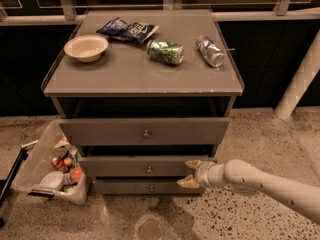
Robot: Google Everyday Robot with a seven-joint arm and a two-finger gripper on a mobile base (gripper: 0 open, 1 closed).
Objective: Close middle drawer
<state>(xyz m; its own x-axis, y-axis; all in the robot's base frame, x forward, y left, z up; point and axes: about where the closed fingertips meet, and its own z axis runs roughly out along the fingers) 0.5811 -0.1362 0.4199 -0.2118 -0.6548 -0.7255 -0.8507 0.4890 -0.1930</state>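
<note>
We find the middle drawer (pixel 120 166) in the grey cabinet (pixel 226 115), under the taller-fronted top drawer (pixel 110 131) and above the slim bottom drawer (pixel 125 186); its front stands a little proud of the bottom one, with a dark gap showing above it, while the top drawer juts out furthest. The pale arm (pixel 270 184) reaches in low from the right, and its gripper (pixel 190 173) sits at the right end of the middle drawer's front, well to the right of the small round knob (pixel 149 170). The jaws are released and spread apart, gripping nothing, one tip by the drawer's upper edge and the other lower, by the bottom drawer. On the worktop (pixel 130 74) lie a pale bowl (pixel 86 47), a blue chip bag (pixel 127 30), a green can (pixel 165 52) and a silver can (pixel 209 51), both cans on their sides. On the speckled floor (pixel 240 219) left of the cabinet a clear bin (pixel 35 166) holds food scraps
</note>
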